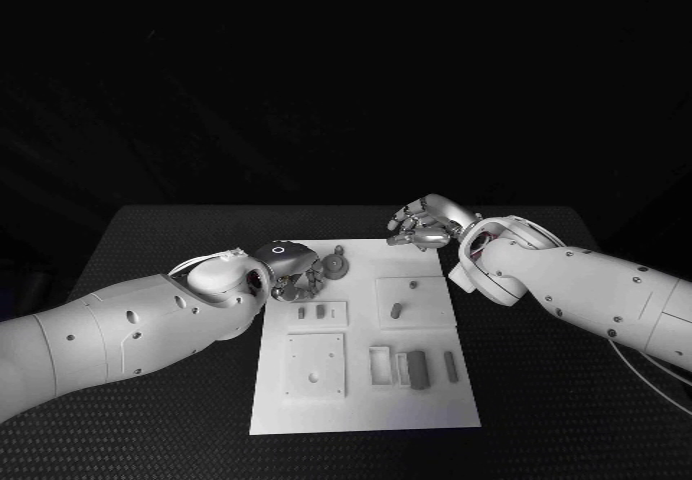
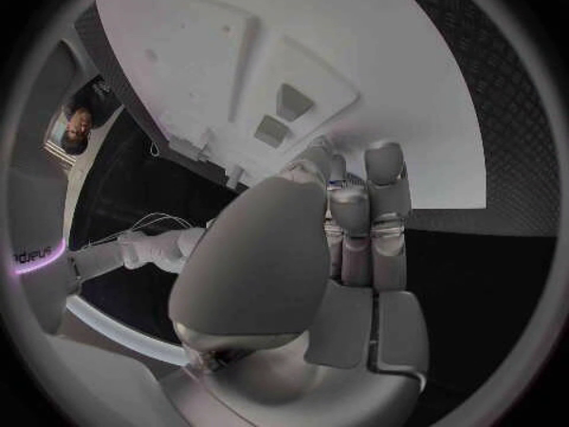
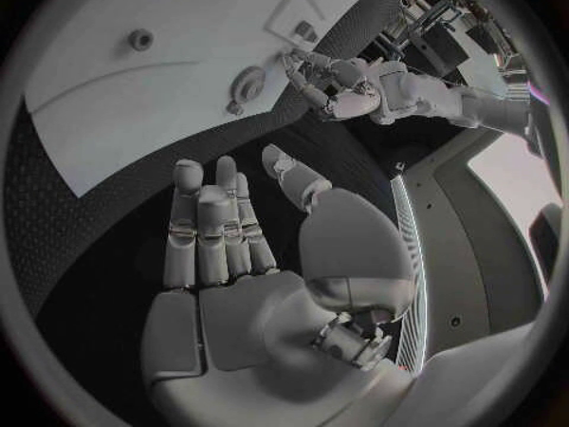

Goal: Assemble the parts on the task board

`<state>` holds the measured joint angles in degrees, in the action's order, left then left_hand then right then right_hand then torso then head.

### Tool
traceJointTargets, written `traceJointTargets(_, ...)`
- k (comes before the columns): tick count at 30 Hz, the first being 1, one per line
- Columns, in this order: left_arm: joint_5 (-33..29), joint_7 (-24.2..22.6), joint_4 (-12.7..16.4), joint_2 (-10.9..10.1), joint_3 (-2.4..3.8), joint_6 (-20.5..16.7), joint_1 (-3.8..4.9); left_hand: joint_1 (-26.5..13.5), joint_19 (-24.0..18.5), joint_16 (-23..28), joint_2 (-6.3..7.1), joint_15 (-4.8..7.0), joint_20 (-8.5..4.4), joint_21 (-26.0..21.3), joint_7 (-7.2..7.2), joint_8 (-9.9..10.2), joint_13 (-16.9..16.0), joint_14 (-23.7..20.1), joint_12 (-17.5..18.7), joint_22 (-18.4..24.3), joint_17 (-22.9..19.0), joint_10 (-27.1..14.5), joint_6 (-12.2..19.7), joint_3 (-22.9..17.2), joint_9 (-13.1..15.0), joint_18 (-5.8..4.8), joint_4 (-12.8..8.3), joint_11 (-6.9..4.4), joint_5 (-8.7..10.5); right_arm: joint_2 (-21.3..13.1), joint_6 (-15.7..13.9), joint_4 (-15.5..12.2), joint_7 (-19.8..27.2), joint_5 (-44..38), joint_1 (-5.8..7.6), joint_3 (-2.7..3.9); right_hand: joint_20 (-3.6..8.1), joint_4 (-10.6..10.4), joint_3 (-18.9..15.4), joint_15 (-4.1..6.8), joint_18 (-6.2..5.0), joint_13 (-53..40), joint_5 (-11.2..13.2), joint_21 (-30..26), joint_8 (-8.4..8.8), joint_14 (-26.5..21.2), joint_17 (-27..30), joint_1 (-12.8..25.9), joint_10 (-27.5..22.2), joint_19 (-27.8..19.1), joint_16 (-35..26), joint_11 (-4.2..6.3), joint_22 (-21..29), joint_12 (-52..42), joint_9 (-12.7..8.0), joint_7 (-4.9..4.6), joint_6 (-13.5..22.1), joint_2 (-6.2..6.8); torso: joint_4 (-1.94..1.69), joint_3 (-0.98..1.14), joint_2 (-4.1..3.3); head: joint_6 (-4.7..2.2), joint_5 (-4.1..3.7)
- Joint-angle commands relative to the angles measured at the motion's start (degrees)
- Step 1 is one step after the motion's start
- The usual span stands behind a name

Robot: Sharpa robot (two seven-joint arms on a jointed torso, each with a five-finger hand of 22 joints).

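Left hand (image 1: 293, 272) at board's (image 1: 361, 415) far-left edge, grasp unclear; right hand (image 1: 423, 224) released, fingers apart, off far-right corner.

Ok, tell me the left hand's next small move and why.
Probably open the left hand's fingers where it is. The hand seems to hold something, and the right hand is open at the board's far edge.
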<state>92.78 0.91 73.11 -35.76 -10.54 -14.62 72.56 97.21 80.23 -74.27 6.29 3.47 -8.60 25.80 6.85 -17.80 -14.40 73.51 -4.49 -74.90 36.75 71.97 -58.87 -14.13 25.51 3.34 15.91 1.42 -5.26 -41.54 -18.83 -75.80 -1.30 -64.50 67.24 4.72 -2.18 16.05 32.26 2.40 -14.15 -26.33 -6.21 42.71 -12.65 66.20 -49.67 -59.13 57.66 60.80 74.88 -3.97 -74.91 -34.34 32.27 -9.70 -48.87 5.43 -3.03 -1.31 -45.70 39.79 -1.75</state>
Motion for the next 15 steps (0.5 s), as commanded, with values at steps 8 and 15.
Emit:
traceJointTargets(8,-1.2,-0.9,0.1,-0.1,-0.32,-0.1,-0.4,-1.2,0.2,-0.3,0.66,-0.06,-0.45,0.2,0.96,1.2,0.1,0.0,0.5,-1.2,-0.2,1.5,2.1,0.5,-0.6,4.93,0.4,1.66,1.12,0.0,0.1,0.0,0.5,0.0,-0.03,0.01,-0.17,-0.3,0.1,-0.03,-0.85,0.1,-0.3,-0.3,0.18,-0.1,0.1,0.7,0.3,0.3,-0.2,0.01,-1.0,0.3,-0.1,-0.46,0.0,-0.04,0.01,0.05,0.01,0.01,0.04)
traceJointTargets(15,-1.7,-0.2,-0.1,-0.1,-0.32,-0.1,-0.39,-2.3,0.1,-0.1,1.57,-0.39,-0.28,-0.1,1.73,2.3,0.3,-0.1,0.8,-1.0,-0.4,0.2,3.9,1.7,-1.2,5.14,0.4,2.02,1.14,-0.2,0.1,0.0,0.4,0.1,-0.03,0.01,-0.17,-0.3,0.1,-0.03,-0.85,0.1,-0.3,-0.3,0.19,-0.1,0.1,0.7,0.3,0.3,-0.2,0.01,-1.0,0.3,-0.1,-0.46,0.0,0.0,0.03,0.11,-0.01,0.02,0.09)
